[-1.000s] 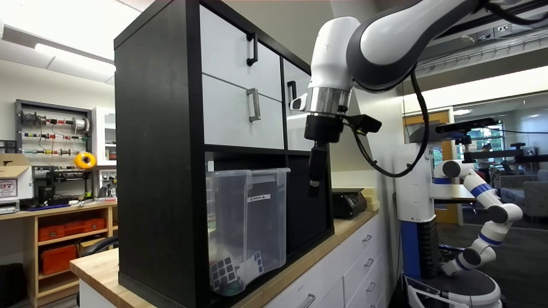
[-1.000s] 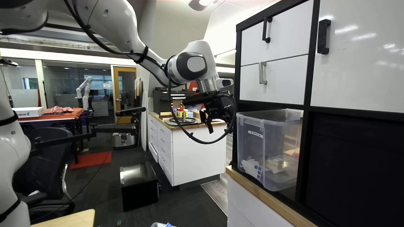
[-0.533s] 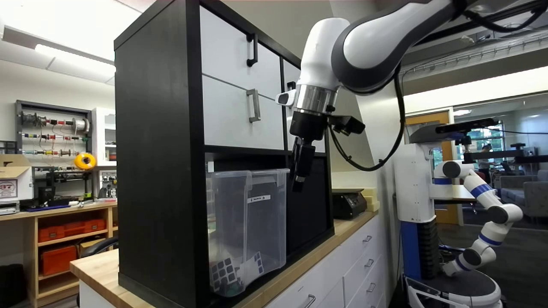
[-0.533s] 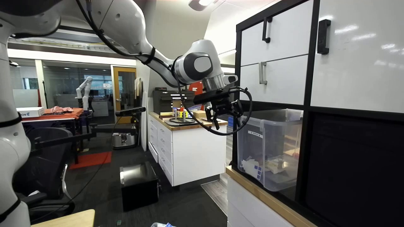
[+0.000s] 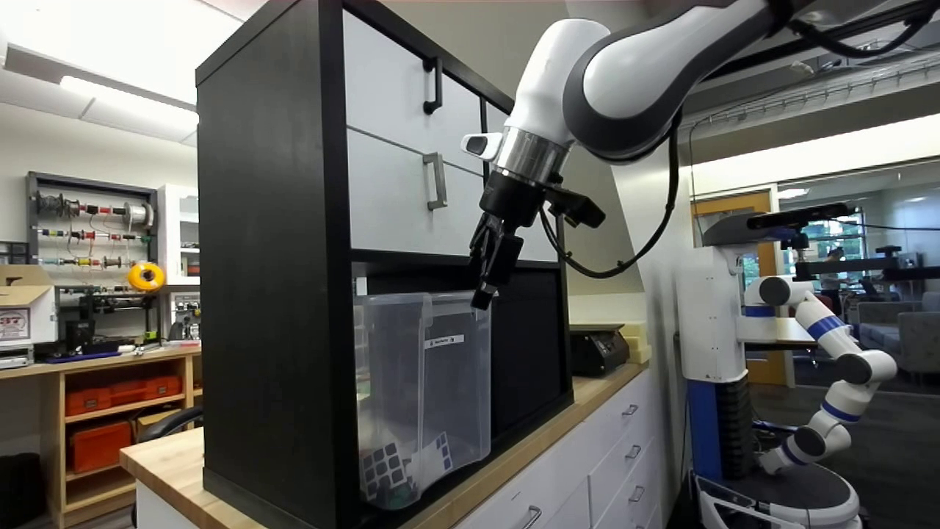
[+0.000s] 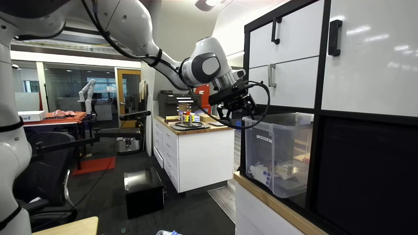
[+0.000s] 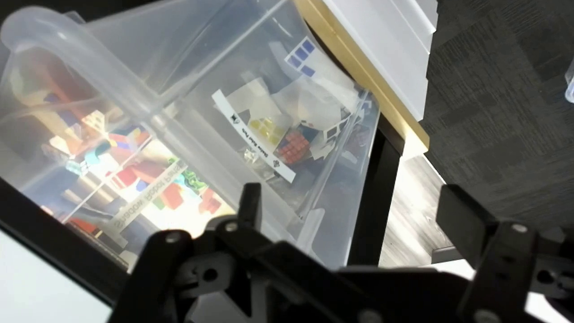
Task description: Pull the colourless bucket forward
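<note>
The colourless bucket [image 5: 455,389] is a clear plastic bin in the lower compartment of the black cabinet, in both exterior views [image 6: 261,153]. Checkered pieces [image 5: 385,466] show through its walls. In the wrist view its rim [image 7: 179,146] runs diagonally, with a white label strip [image 7: 253,137] on the front wall. My gripper [image 5: 482,294] is tilted at the bucket's upper front corner. It is open and empty, fingers spread [image 7: 352,206]. In the wrist view the left finger overlaps the rim and the right finger is over the floor beyond. Whether a finger touches the rim cannot be told.
The black cabinet [image 5: 268,257] frames the bucket; white drawers with handles [image 5: 437,180] sit just above the gripper. A wooden counter edge [image 6: 277,202] runs below. A white island [image 6: 205,156] stands behind the arm in an exterior view.
The arm has moved toward the bucket and the cabinet, and the gripper has tilted and risen slightly, its fingertips now over the bucket's top corner. The bucket has not moved.
</note>
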Controlling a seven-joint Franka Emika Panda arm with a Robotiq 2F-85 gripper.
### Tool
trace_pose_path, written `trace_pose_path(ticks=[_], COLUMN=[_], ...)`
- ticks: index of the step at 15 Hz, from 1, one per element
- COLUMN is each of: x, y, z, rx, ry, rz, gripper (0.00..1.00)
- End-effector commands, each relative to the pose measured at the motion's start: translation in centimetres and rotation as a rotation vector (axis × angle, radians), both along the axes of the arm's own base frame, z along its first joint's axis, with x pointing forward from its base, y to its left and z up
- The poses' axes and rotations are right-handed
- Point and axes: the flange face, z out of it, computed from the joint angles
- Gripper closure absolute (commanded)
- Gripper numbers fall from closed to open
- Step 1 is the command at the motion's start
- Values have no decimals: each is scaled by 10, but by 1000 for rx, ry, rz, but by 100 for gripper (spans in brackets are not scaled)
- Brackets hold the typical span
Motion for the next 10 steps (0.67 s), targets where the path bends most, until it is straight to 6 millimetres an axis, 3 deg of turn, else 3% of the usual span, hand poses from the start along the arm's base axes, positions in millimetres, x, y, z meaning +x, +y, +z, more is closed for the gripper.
trace_pose_path(ticks=[1, 10], x=[3, 20], y=[5, 12], z=[2, -19], rx=[-9, -67], ry=[-71, -123], rz=[83, 220], gripper=[0, 0])
